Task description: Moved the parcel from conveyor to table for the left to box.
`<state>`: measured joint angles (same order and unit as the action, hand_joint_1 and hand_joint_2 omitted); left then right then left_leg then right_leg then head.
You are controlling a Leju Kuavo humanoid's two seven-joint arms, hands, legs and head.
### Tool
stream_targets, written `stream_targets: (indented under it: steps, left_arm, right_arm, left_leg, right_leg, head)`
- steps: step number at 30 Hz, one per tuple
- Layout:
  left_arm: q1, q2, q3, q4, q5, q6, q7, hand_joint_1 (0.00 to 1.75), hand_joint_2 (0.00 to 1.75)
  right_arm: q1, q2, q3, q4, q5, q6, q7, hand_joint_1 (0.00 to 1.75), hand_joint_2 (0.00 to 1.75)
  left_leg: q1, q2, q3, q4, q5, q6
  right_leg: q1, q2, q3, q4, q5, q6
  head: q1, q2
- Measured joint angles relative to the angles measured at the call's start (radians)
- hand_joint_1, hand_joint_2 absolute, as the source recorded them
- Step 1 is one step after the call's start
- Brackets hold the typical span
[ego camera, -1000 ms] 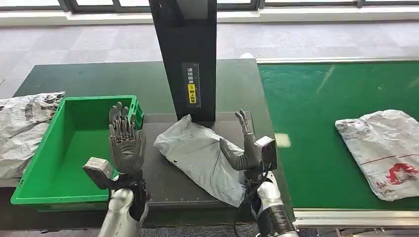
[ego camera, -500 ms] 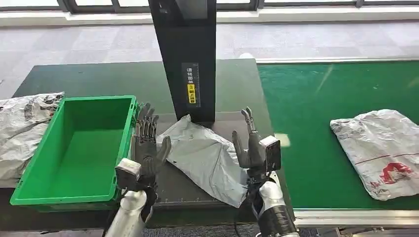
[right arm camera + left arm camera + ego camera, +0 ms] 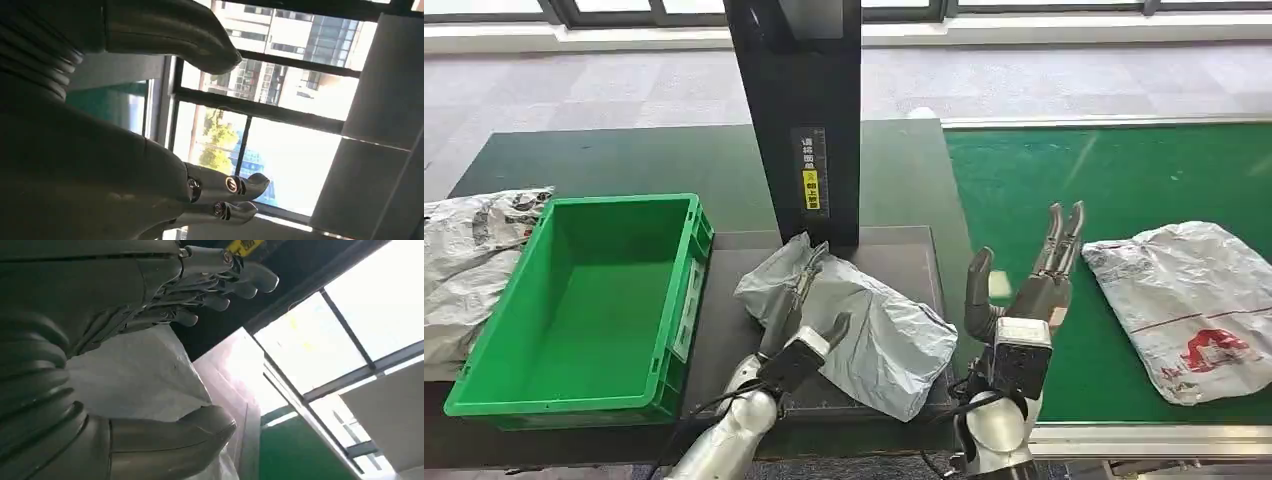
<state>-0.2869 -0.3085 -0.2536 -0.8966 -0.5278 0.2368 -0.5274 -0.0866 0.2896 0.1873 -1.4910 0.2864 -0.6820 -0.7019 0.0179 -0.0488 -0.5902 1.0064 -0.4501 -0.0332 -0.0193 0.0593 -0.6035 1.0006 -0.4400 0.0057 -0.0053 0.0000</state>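
The crumpled grey parcel (image 3: 854, 320) is lying on the dark table (image 3: 734, 340). My green box (image 3: 574, 300) is sitting just beside it, open.

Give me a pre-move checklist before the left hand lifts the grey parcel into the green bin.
1. Grey parcel lies on the table, off the conveyor: ok.
2. Left hand on the parcel, fingers above and thumb alongside: ok.
3. Firm grip on the parcel: not ok.
4. Right hand off the parcel, open, raised over the conveyor edge: ok.
5. Green bin empty, beside the parcel: ok.
6. Black post stands right behind the parcel, may snag the lift: not ok.
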Motion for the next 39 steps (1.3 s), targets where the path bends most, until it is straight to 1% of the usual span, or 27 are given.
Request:
stream_targets:
  steps: [3,8,9,10,12,14,18,23,27,31,35,37,39]
  left_arm:
    - [-0.055,-0.016,-0.044,0.100,-0.094,0.054,0.081,0.00,1.75]
    - [-0.115,-0.034,-0.121,0.227,-0.222,0.118,0.192,0.00,1.75]
    - [-0.126,-0.037,-0.139,0.253,-0.248,0.124,0.218,0.19,1.75]
    - [-0.137,-0.041,-0.157,0.276,-0.278,0.131,0.247,1.75,1.75]
    - [-0.157,-0.046,-0.202,0.320,-0.352,0.150,0.329,1.75,1.75]
    - [-0.171,-0.049,-0.255,0.355,-0.395,0.139,0.383,1.75,1.75]
    - [-0.185,-0.051,-0.332,0.393,-0.415,0.120,0.411,1.75,1.75]
    - [-0.204,-0.052,-0.370,0.416,-0.425,0.115,0.424,1.75,1.75]
    - [-0.216,-0.052,-0.403,0.434,-0.456,0.100,0.469,1.75,1.75]
    - [-0.231,-0.051,-0.437,0.459,-0.506,0.102,0.549,1.75,1.75]
    - [-0.240,-0.051,-0.457,0.479,-0.558,0.142,0.606,1.75,1.75]
    - [-0.242,-0.051,-0.465,0.484,-0.610,0.217,0.664,1.75,1.75]
    - [-0.245,-0.050,-0.470,0.488,-0.692,0.330,0.761,1.75,1.75]
  right_arm:
    - [0.016,-0.001,0.002,-0.065,0.031,-0.009,0.000,0.00,1.75]
    - [0.024,-0.002,0.002,-0.123,0.029,-0.011,0.000,0.00,1.75]
    - [0.025,-0.003,0.002,-0.129,0.027,-0.011,0.000,0.00,1.75]
    - [0.026,-0.003,0.002,-0.134,0.023,-0.011,0.000,0.00,1.75]
    - [0.026,-0.005,0.002,-0.140,0.012,-0.011,0.000,0.00,1.75]
    - [0.027,-0.007,0.002,-0.143,0.003,-0.011,0.000,0.00,1.75]
    - [0.029,-0.011,0.002,-0.144,-0.003,-0.011,0.000,0.00,1.75]
    - [0.029,-0.013,0.002,-0.145,-0.005,-0.011,0.000,0.00,1.75]
    - [0.030,-0.015,0.002,-0.145,-0.013,-0.011,0.000,0.00,1.75]
    - [0.038,-0.019,0.002,-0.145,-0.021,-0.012,0.000,0.00,1.75]
    - [0.047,-0.024,0.002,-0.149,-0.024,-0.011,0.000,0.00,1.75]
    - [0.052,-0.027,0.002,-0.150,-0.025,-0.011,0.000,0.00,1.75]
    - [0.059,-0.028,0.002,-0.150,-0.025,-0.011,0.000,0.00,1.75]
  left_leg:
    - [-0.001,-0.001,0.000,0.000,0.000,0.000]
    - [-0.001,-0.001,0.000,0.000,0.001,0.001]
    - [-0.001,-0.001,0.000,0.000,0.001,0.001]
    - [-0.001,-0.001,0.000,0.000,0.001,0.001]
    - [-0.001,-0.001,0.000,0.000,0.001,0.001]
    - [-0.001,-0.001,-0.001,0.000,0.000,0.001]
    - [-0.001,-0.001,-0.001,0.000,0.000,0.001]
    - [-0.001,-0.001,0.000,0.000,0.000,0.001]
    - [-0.001,-0.001,0.001,0.000,0.000,0.002]
    - [-0.001,-0.001,0.002,0.000,0.000,0.002]
    - [-0.001,-0.001,0.003,0.000,0.000,0.002]
    - [-0.001,-0.001,0.003,0.000,0.000,0.002]
    - [-0.001,-0.001,0.003,0.000,0.000,0.002]
  right_leg:
    - [-0.001,-0.002,0.001,0.000,0.000,0.000]
    - [-0.001,-0.002,0.001,0.000,0.000,0.000]
    - [-0.001,-0.002,0.001,0.000,0.000,0.000]
    - [-0.001,-0.002,0.001,0.000,0.000,0.000]
    - [-0.001,-0.002,0.001,0.000,0.000,0.000]
    - [-0.001,-0.002,0.001,0.000,0.000,0.001]
    - [-0.001,-0.002,0.001,0.000,0.000,0.001]
    - [-0.001,-0.003,0.002,0.000,0.000,0.001]
    - [-0.001,-0.003,0.003,0.000,0.000,0.001]
    - [-0.001,-0.003,0.004,0.000,0.000,0.001]
    - [-0.001,-0.003,0.005,0.000,0.000,0.001]
    - [-0.001,-0.003,0.005,0.000,0.000,0.001]
    - [-0.001,-0.003,0.005,0.000,0.000,0.001]
  head:
    - [0.000,0.000]
    - [0.000,0.000]
    - [0.000,0.000]
    - [0.000,0.000]
    - [0.000,0.000]
    - [0.000,0.000]
    - [0.000,0.000]
    - [0.000,0.000]
    - [0.000,0.000]
    - [0.000,0.000]
    - [0.000,0.000]
    - [0.000,0.000]
    - [0.000,0.000]
